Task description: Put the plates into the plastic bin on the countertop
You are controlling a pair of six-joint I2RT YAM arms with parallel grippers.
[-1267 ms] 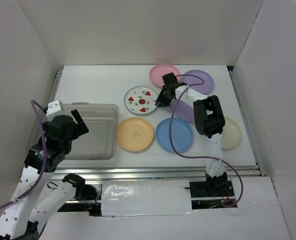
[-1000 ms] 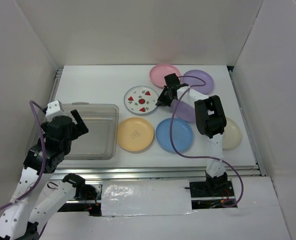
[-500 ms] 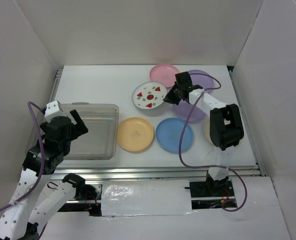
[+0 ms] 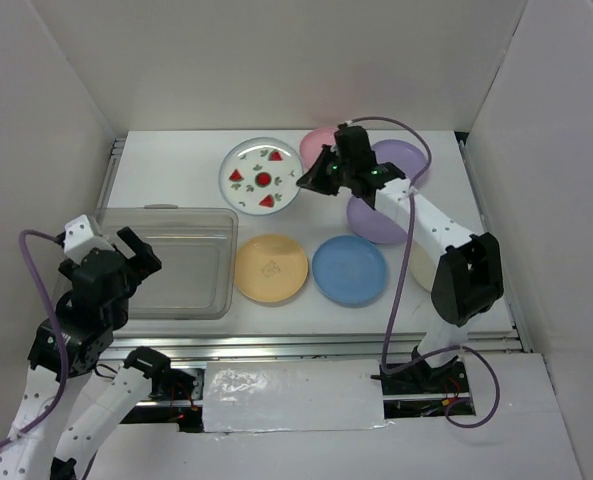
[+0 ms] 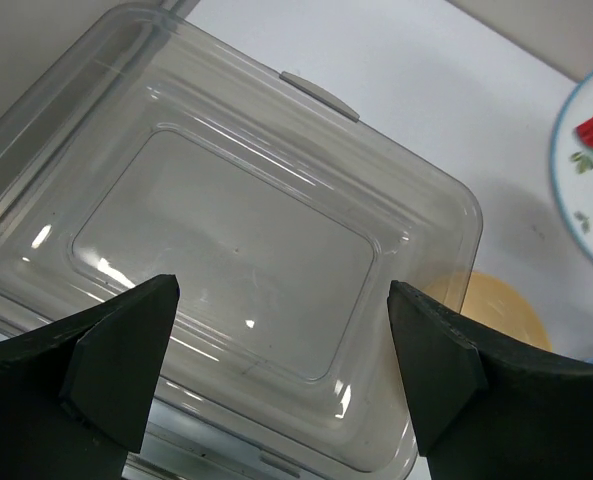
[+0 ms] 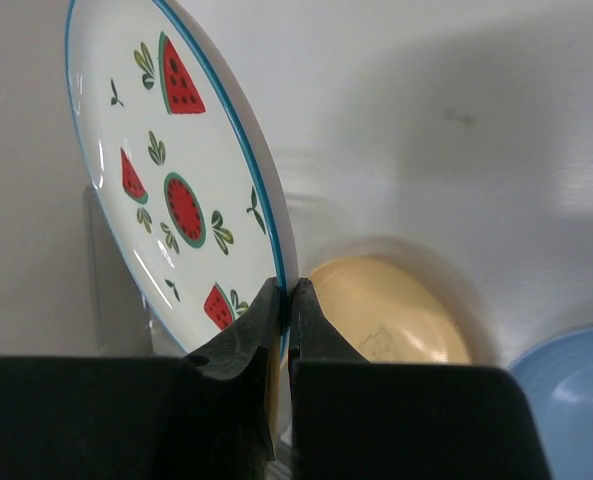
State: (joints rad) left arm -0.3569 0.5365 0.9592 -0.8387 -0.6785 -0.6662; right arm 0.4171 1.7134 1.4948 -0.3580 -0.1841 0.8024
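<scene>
White worktop (image 4: 176,165) carrying the plastic bin (image 4: 166,211). Right end effector (image 6: 287,293) pinches the watermelon plate (image 4: 260,177) by its rim, aloft beyond the bin's far right corner. Left end effector (image 5: 281,300) gapes empty above the bin. So thin an edge grip risks slippage in transit.

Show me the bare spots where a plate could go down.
The plastic bin is empty. The countertop is bare beyond it, left of the watermelon plate. Crowded on the right: yellow plate, blue plate, purple plate close together.

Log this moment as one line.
right tool: shut on watermelon plate, held above countertop | left tool: open over empty plastic bin
</scene>
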